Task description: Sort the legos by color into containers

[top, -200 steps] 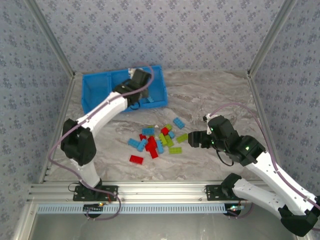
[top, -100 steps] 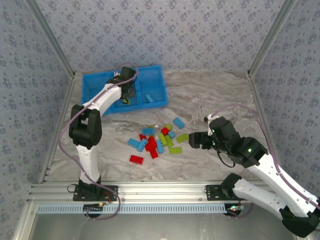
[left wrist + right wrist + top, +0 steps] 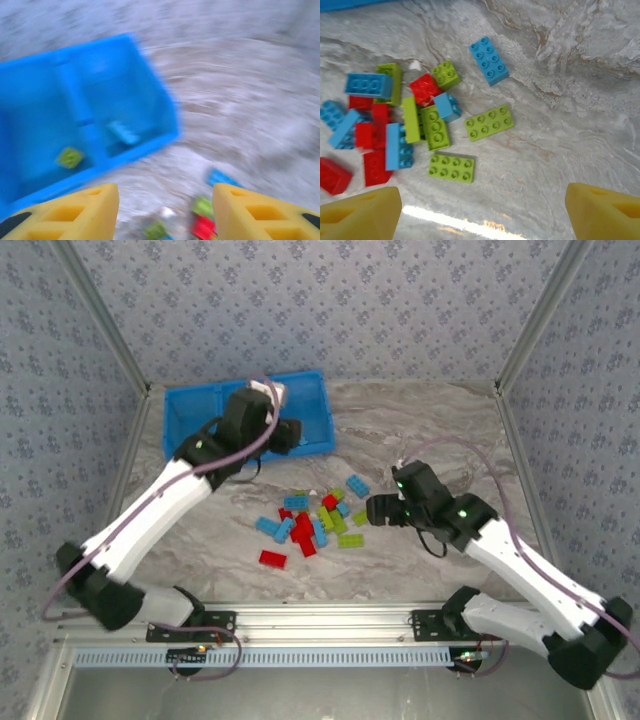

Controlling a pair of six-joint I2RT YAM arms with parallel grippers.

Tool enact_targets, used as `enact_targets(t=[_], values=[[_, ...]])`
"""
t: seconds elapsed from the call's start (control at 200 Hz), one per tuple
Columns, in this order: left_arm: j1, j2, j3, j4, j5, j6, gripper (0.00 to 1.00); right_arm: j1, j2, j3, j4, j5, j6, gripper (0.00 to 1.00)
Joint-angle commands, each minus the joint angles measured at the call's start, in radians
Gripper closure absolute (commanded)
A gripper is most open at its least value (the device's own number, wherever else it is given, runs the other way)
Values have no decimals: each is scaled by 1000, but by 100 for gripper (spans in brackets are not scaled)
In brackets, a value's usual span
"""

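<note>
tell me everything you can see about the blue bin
The blue bin is one bright rectangular tray of smooth, plastic-looking material, split by thin divider walls into oblong compartments. It sits flat on the marbled table at the far left, slightly skewed. In the blurred left wrist view, its end compartment holds a light blue brick and the next a lime brick. The left arm hangs over it.

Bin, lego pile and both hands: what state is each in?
Left hand: open, empty.
Right hand: open, empty.
Bin: upright, one lime brick and one light blue brick in separate compartments.
Lego pile: loose on the table, colors mixed.
</note>
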Motion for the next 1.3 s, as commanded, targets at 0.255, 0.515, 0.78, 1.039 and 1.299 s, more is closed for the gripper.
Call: enact_targets(t=[0.255, 0.515, 0.78, 1.039, 1.299], values=[[-256, -457, -369, -158, 201, 742, 37, -151, 486, 91, 260, -119, -172, 22], [-259, -653, -630, -44, 298, 953, 9, -180, 772, 228, 327, -149, -236, 31], [-254, -661, -684, -47, 273, 950, 1, -187, 879, 271, 322, -123, -229, 57], [-209, -682, -715, 31, 348, 925, 1, -95, 672, 273, 247, 14, -228, 80], [-34, -681, -765, 270, 527, 772, 1, 78, 627, 419, 357, 74, -255, 78]])
